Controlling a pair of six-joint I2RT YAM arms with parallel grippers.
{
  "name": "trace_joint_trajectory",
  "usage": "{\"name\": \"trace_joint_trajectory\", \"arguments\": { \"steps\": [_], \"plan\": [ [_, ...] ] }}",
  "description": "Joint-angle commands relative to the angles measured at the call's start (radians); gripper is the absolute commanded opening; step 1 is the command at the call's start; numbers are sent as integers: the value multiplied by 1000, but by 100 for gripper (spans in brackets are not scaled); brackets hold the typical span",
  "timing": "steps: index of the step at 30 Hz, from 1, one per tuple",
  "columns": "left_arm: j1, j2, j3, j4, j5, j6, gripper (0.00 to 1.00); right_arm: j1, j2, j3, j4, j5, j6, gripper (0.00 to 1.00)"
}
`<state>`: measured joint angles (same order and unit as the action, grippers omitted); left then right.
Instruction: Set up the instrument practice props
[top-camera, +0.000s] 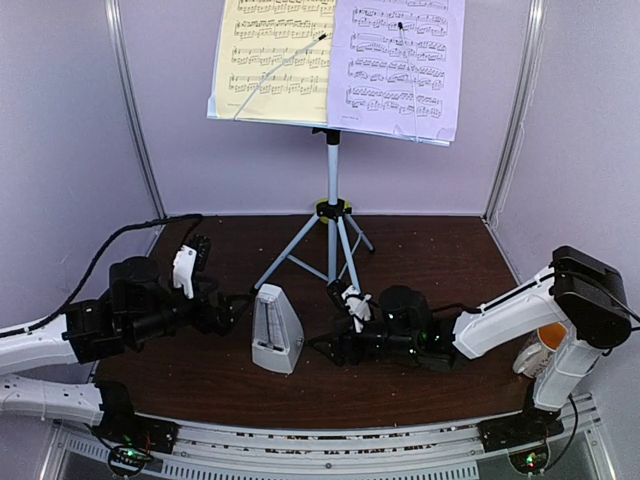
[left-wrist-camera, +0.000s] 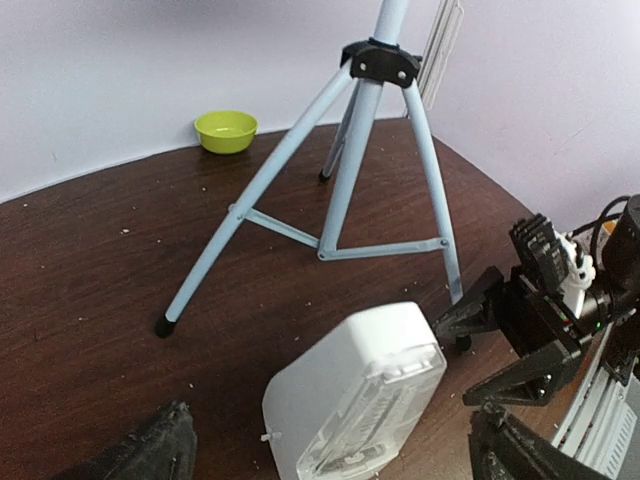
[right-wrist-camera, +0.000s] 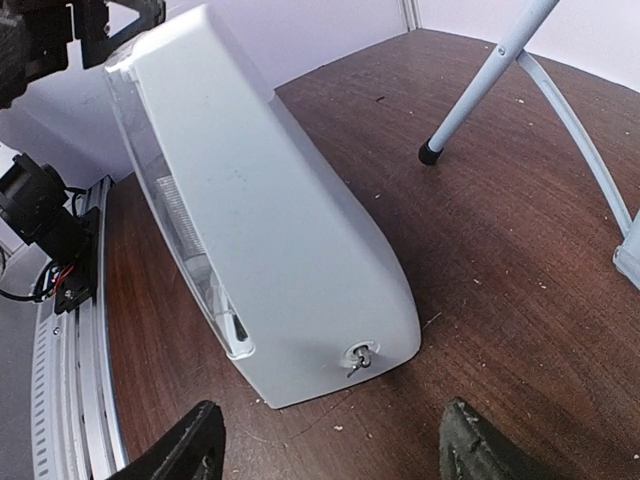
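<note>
The white perforated music stand (top-camera: 330, 120) stands on its grey tripod (top-camera: 332, 215) at the back centre. It holds a yellow sheet (top-camera: 272, 55) on the left and a lilac sheet (top-camera: 400, 60) on the right. The white pyramid metronome (top-camera: 275, 330) stands upright on the table in front of the tripod. My left gripper (top-camera: 235, 310) is open just left of it and my right gripper (top-camera: 325, 348) is open just right of it. Neither touches it. The left wrist view shows the metronome (left-wrist-camera: 355, 395) ahead of my open left gripper (left-wrist-camera: 325, 462). The right wrist view shows it (right-wrist-camera: 270, 240) ahead of my open right gripper (right-wrist-camera: 330, 450).
A small green bowl (left-wrist-camera: 226, 130) sits by the back wall, behind the tripod legs (left-wrist-camera: 250, 215). A white mug with an orange inside (top-camera: 545, 345) stands at the right edge behind my right arm. Walls close in the brown table (top-camera: 430, 270) on three sides.
</note>
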<state>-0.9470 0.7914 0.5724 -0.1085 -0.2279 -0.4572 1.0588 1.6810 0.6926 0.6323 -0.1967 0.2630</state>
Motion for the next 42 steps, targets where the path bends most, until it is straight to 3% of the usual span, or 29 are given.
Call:
{"name": "trace_joint_trajectory", "arguments": {
  "steps": [1, 8, 24, 30, 37, 42],
  "plan": [
    [-128, 79, 49, -2, -230, -64, 98, -6, 3, -15, -2, 33, 29, 74],
    [-225, 282, 111, 67, -362, -123, 98, -6, -2, -23, 3, 36, 34, 74],
    [-234, 671, 252, 52, -513, -327, 94, -6, -9, -36, 19, 65, 41, 78],
    [-234, 698, 240, 57, -518, -349, 80, -6, -9, -46, 34, 69, 41, 77],
    [-248, 634, 305, -18, -571, -236, 46, -6, -4, -40, 65, 78, 46, 76],
    [-309, 647, 481, -208, -736, -128, 39, 5, -2, -36, 132, 102, 61, 71]
  ]
}}
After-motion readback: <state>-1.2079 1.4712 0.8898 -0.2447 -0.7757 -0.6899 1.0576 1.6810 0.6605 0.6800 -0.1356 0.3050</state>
